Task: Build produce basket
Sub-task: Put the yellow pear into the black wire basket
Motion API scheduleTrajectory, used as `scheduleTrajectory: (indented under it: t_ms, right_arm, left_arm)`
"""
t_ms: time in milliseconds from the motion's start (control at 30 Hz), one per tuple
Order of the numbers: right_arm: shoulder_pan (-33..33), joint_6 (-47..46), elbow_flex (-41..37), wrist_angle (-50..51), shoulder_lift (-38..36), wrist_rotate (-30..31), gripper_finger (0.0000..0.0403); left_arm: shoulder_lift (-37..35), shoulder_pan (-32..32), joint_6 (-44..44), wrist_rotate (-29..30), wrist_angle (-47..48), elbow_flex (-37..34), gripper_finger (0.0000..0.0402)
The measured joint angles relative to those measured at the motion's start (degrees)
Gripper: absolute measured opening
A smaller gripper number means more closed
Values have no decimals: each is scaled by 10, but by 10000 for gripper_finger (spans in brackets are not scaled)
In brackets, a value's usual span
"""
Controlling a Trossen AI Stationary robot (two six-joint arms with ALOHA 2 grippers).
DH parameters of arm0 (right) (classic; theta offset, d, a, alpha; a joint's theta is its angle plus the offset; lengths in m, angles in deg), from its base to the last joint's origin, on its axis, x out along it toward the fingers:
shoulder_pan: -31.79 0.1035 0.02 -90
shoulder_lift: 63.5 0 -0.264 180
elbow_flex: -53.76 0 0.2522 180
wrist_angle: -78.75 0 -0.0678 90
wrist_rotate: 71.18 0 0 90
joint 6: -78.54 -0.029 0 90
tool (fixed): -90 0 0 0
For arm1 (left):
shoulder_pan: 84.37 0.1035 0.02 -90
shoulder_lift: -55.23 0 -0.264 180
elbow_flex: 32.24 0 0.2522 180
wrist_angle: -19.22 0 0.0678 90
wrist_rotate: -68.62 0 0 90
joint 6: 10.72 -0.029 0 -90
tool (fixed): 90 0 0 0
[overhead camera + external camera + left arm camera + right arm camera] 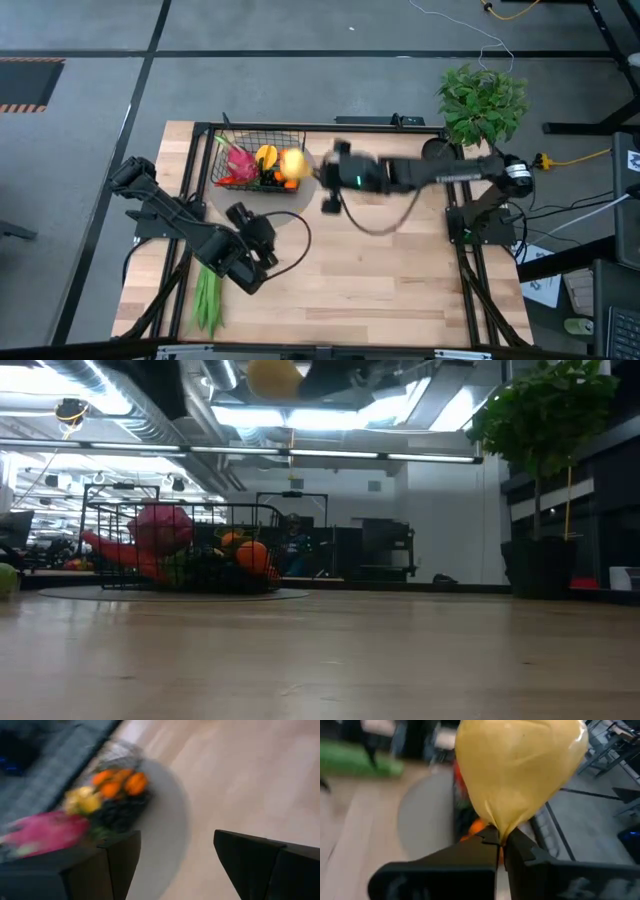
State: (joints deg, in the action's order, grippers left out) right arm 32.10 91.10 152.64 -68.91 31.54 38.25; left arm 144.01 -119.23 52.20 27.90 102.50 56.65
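The black wire basket (255, 165) stands on a round grey mat (300, 222) at the far left of the table. It holds a pink dragon fruit (238, 160), a yellow pepper (266, 155), oranges (136, 783) and dark grapes (120, 812). My right gripper (310, 172) is shut on a yellow pear (293, 165) above the basket's right end; in the low view the pear (272, 375) hangs well above the basket (185, 550). My left gripper (250, 220) is open and empty, near the mat on the basket's near side. Long green beans (207, 300) lie at the near left. My right gripper pinches the pear's narrow end (497, 831) between its two fingertips (485, 840). The fingers reach in from the table's right side. The pear's broad body (520, 765) stands out beyond the fingertips, lifted clear above the basket.
A leafy potted plant (485, 100) stands at the far right corner. A black frame (300, 128) runs along the table's far edge. Bare wood (380, 280) fills the middle and near right.
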Motion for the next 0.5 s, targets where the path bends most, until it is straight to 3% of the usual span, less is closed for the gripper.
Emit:
scheduleTrajectory:
  t_ms: [200, 367, 500]
  right_arm:
    - [-98, -17, 127, 28, 75, -100, 0]
    - [-133, -32, 244, 88, 179, -173, 0]
    - [-146, -28, 332, 140, 247, -181, 11]
  left_arm:
    - [-16, 9, 85, 9, 100, 0, 243]
    - [-34, 10, 124, 24, 157, 0, 243]
    - [-46, 9, 183, 69, 181, 0, 243]
